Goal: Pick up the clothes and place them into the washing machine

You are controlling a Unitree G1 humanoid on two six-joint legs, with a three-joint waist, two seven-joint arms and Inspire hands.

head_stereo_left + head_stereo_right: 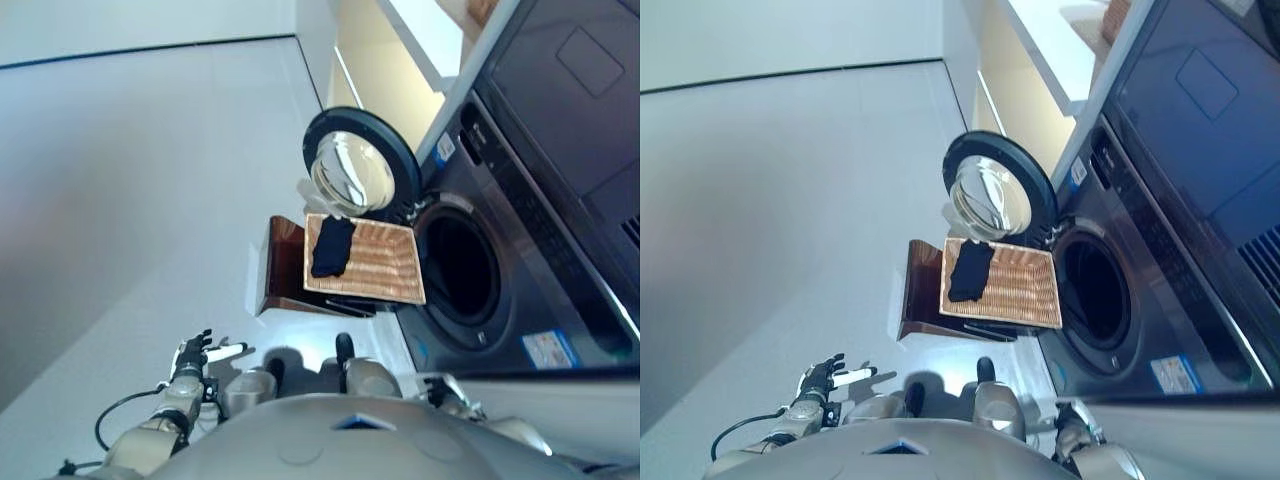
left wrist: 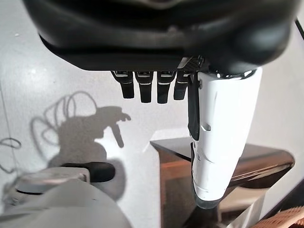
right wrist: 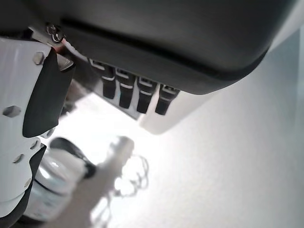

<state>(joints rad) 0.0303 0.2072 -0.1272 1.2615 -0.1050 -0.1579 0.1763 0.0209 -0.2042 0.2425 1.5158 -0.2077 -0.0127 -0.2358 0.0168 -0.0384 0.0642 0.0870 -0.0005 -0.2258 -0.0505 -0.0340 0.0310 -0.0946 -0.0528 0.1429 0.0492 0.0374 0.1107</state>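
Observation:
A dark garment [image 1: 331, 247] lies in a flat wicker basket [image 1: 390, 268] that rests on a brown wooden stool [image 1: 283, 268]. Just beyond it, the grey washing machine [image 1: 520, 240] has its round door [image 1: 360, 165] swung open, and the drum opening [image 1: 458, 265] is dark. My left hand [image 1: 192, 355] hangs low at the lower left, well short of the basket. It is open, with straight fingers and a white-covered thumb [image 2: 221, 137], and holds nothing. My right hand [image 1: 1072, 425] is low at the lower right, also open and empty in its wrist view [image 3: 156, 42].
Pale floor [image 1: 150, 200] stretches to the left of the stool. A cream cabinet with a white counter [image 1: 420, 40] stands past the washing machine. A second dark appliance [image 1: 590, 90] is stacked on top of the washer.

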